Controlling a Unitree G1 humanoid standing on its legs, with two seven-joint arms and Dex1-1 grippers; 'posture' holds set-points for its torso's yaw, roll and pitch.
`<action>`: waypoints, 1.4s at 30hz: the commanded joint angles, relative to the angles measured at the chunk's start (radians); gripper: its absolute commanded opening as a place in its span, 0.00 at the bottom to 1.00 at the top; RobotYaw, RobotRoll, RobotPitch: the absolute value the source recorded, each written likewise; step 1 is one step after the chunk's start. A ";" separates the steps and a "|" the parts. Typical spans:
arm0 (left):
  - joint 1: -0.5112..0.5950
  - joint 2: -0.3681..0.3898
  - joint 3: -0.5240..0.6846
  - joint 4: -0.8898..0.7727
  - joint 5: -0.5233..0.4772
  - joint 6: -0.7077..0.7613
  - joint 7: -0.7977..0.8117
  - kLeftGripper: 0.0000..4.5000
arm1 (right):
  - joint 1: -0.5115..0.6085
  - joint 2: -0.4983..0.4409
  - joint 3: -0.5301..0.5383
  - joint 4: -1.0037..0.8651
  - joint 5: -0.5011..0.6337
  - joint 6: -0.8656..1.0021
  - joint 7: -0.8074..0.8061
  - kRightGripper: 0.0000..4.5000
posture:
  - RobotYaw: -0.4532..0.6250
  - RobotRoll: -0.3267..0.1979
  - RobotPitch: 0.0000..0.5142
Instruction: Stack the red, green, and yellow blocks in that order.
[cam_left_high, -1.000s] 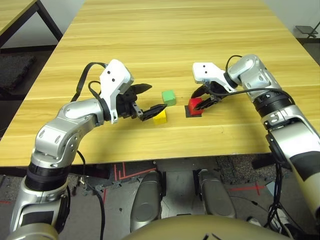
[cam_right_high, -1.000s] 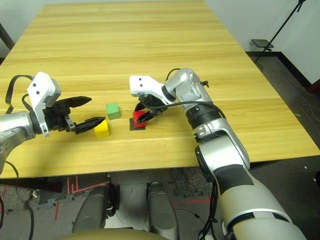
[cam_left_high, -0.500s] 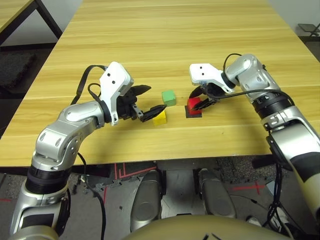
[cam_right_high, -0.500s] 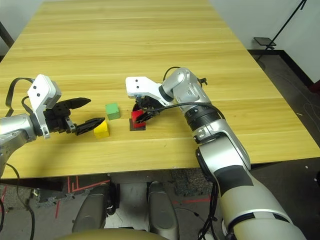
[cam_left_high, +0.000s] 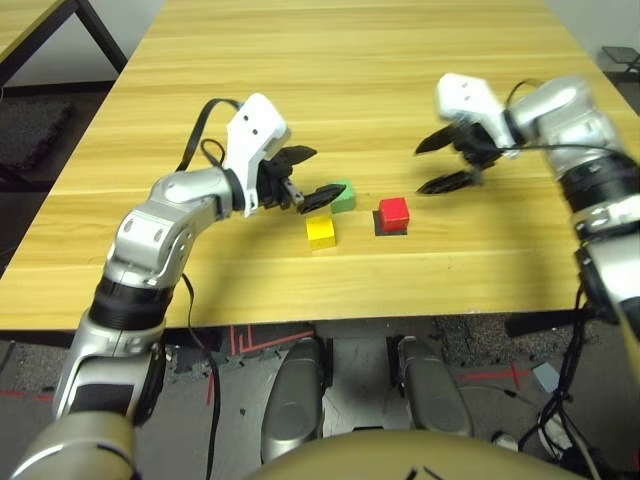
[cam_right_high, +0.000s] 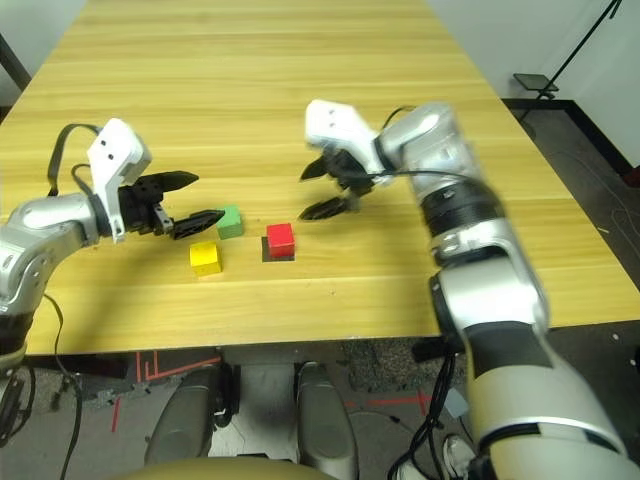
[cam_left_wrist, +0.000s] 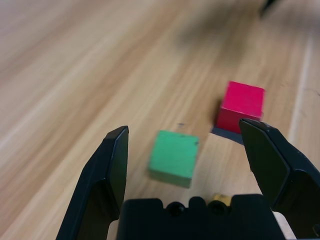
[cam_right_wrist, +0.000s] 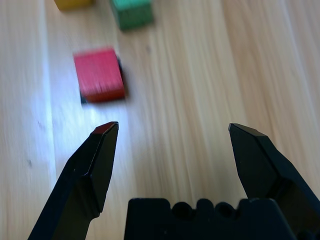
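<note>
The right gripper (cam_left_high: 445, 166) has let go of the red block (cam_left_high: 393, 212) and pulled up and away from it, its two fingers now spread wide over bare table (cam_left_high: 350, 80); a second ago those fingers were closed around the red block on the black patch (cam_left_high: 381, 229), so the base of the stack looks placed and the first step done; meanwhile the left gripper (cam_left_high: 314, 180) has swung from beside the yellow block (cam_left_high: 321, 230) toward the green block (cam_left_high: 343, 197), which fits green being next in the order; its fingers are wide apart, holding nothing; in the left wrist view the green block (cam_left_wrist: 173, 157) lies on the wood between the lines of the two fingers and a little ahead of the tips, not yet touched, with the red block (cam_left_wrist: 240, 106) farther on and just beside the line of one finger; the three blocks sit near one another on the table, none stacked yet, yellow nearest the robot, green just beyond it, red to their right; the red block is now well clear of the right gripper, nearer the robot than the fingertips.
</note>
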 joint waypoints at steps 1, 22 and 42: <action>-0.047 -0.015 -0.080 0.098 0.059 -0.019 -0.064 1.00 | 0.014 -0.046 -0.021 0.043 -0.002 -0.036 -0.007 0.99 | 0.75 0.40 0.20; -0.234 -0.116 -0.191 0.523 0.324 -0.264 -0.256 1.00 | 0.352 -0.157 -0.132 -0.522 0.177 0.377 -0.095 0.99 | 0.60 0.56 0.23; -0.337 -0.183 -0.149 0.270 0.322 -0.014 -0.229 0.45 | 0.357 -0.152 -0.125 -0.514 0.222 0.387 -0.154 1.00 | 0.63 0.61 0.24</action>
